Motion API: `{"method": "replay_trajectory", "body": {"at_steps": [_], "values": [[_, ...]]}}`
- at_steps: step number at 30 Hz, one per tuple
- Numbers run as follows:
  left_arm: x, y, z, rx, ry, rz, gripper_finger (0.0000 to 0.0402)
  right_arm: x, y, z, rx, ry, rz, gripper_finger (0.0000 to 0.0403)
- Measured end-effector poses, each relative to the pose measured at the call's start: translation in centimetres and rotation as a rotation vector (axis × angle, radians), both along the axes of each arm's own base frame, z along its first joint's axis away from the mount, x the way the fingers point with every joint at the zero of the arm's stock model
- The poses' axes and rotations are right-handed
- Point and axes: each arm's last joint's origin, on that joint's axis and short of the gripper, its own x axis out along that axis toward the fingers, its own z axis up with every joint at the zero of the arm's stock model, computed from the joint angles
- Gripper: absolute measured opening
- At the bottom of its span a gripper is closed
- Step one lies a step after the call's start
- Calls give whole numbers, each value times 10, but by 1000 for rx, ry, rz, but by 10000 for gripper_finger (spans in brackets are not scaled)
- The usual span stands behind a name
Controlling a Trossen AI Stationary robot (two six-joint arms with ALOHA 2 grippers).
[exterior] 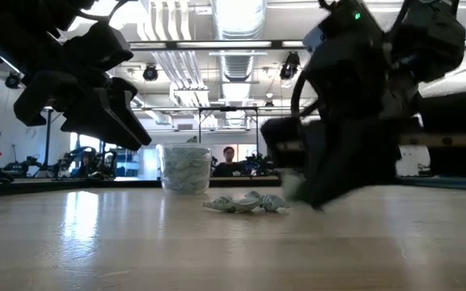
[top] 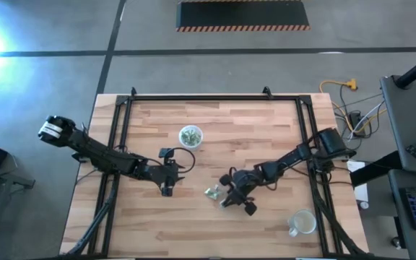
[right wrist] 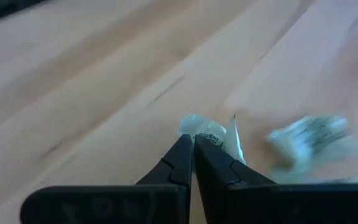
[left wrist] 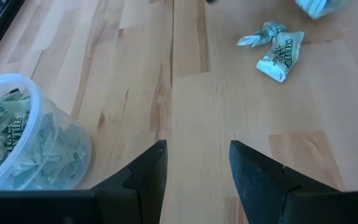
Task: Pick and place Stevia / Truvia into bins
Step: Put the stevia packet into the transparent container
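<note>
Two or three crumpled pale green and white Stevia sachets (top: 212, 193) lie loose on the wooden table near its middle, also seen in the low view (exterior: 245, 202). My right gripper (top: 230, 199) is at this small heap, shut on one sachet (right wrist: 211, 133); another sachet (right wrist: 306, 140) lies just beside it. A round translucent bin (top: 191, 136) full of sachets stands farther back. My left gripper (left wrist: 197, 167) hovers open above bare wood between the bin (left wrist: 23, 143) and the heap (left wrist: 279, 51). My right gripper pinches one sachet by its near edge (right wrist: 205, 138) between the tips of its two shut fingers. The fingers slant downward at it from the table's right side. The rest of the sachet sticks out beyond the fingertips; whether it is clear of the table I cannot tell.
A second whitish cup (top: 302, 223) stands near the table's front right corner. Black frame rails (top: 121, 123) run along the table's left, right and far sides. Bare wood lies in front of the heap and on the left half.
</note>
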Motion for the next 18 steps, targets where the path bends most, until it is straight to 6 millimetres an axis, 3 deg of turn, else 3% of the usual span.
{"method": "replay_trajectory", "body": {"at_steps": [10, 18], "values": [[0, 0, 0, -1, -4, 0, 157, 0, -10, 55, -198, -272, -81, 8], [1, 0, 1, -2, -13, -2, 157, 18, -69, 93, -279, -471, -277, 8]]}}
